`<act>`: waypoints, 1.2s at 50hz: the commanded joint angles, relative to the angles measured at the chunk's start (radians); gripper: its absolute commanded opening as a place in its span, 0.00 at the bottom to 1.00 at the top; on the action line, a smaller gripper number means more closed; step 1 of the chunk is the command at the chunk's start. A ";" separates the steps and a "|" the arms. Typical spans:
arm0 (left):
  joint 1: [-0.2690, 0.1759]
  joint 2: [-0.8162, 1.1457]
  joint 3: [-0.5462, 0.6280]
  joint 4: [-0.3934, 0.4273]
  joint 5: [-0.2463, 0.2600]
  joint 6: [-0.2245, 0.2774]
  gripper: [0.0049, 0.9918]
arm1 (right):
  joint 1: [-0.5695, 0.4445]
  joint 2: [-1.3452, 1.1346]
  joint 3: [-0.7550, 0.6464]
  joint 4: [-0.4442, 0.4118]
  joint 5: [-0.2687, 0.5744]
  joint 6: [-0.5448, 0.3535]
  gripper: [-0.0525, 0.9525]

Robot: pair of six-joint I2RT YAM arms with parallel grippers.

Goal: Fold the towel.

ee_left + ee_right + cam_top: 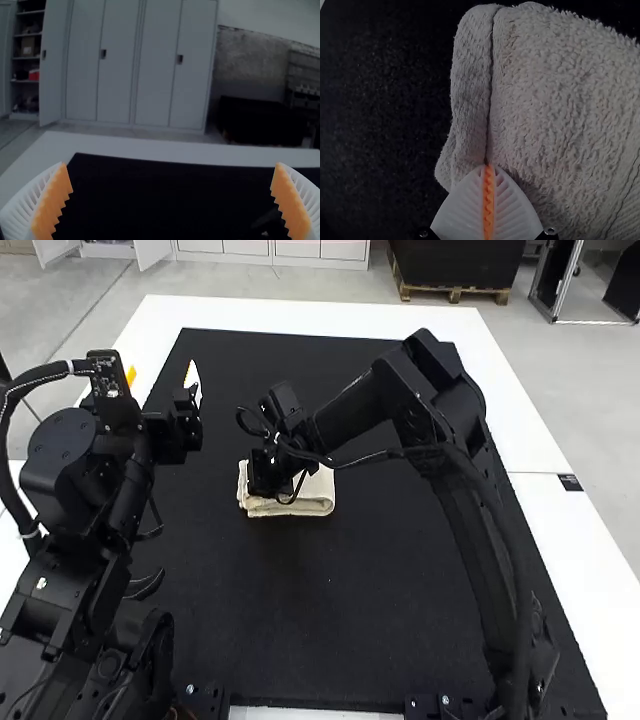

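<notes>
- Left gripper (171, 170): jaws wide apart, nothing between; sits at about 10 o'clock from the towel in the high view (12 = away from the arms), well apart from it.
- Right gripper (488, 167): jaws together, pads meeting, tips at the towel's crease. Can't tell if any cloth is pinched.
- Towel (318, 502): compact folded bundle, layers stacked, about 11 o'clock from the centre of the black mat (400, 590). Small corner (445, 167) pokes out past the folded edge.
- Right arm (355, 420): comes in over the towel from about 2 o'clock.
- Judgement: mostly folded, probably tidying or pressing.
- Risk: tips dragging in the crease could part the layers or skew the stack.
- Risk: if a loop is caught, lifting could pull the top fold back.
- Risk: pushing with no second hold could slide the bundle; stray corner may leave the edge uneven.
</notes>
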 commanded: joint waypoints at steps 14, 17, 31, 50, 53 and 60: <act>0.010 -0.021 0.005 0.005 -0.003 -0.008 0.94 | 0.015 -0.045 0.074 -0.051 0.006 -0.017 0.05; 0.010 -0.021 0.005 0.005 -0.003 -0.008 0.94 | 0.014 -0.049 0.086 -0.058 0.006 -0.019 0.05; 0.012 -0.021 0.005 0.003 -0.003 -0.008 0.94 | 0.012 -0.071 0.172 -0.125 0.034 -0.039 0.05; 0.012 -0.021 0.005 0.005 -0.003 -0.008 0.94 | -0.014 -0.137 0.273 -0.205 0.049 -0.042 0.05; 0.010 -0.021 0.005 0.003 -0.003 -0.008 0.94 | -0.009 -0.138 0.269 -0.217 0.051 -0.045 0.05; 0.012 -0.021 0.005 0.005 -0.003 -0.009 0.94 | -0.016 -0.146 0.267 -0.223 0.058 -0.051 0.05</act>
